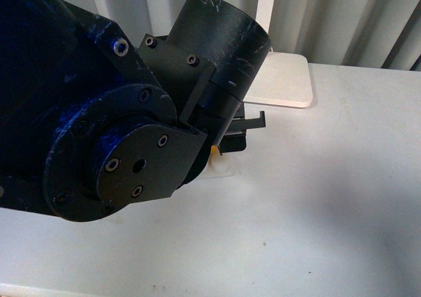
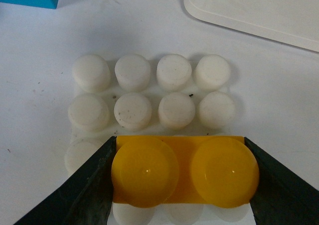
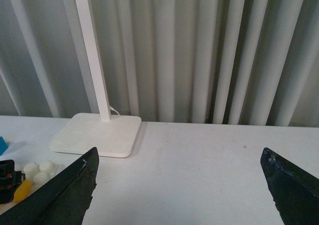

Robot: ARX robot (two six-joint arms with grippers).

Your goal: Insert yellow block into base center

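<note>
Left gripper (image 2: 182, 177) was clamped on the yellow block (image 2: 145, 171), holding it over the middle two columns of the base (image 2: 132, 110). Right gripper (image 3: 179, 155) hung wide open above the table (image 3: 209, 145), away from the lamp stand (image 3: 99, 135).

Left arm (image 1: 99, 113) fills frame left; yellow block (image 1: 215, 151) sliver (mostly hidden) peeks below it; lamp stand (image 1: 289, 80) behind, on white table (image 1: 329, 211).

Between the fingers of the left gripper (image 2: 182, 177), over the flat square white plastic studded base (image 2: 174, 73): the small yellow plastic two-stud block (image 2: 184, 155). Two stud rows bare on the side toward the smooth white rectangular lamp stand (image 1: 286, 80). Stand behind base and a little to the right, both on the white table (image 1: 329, 211).
</note>
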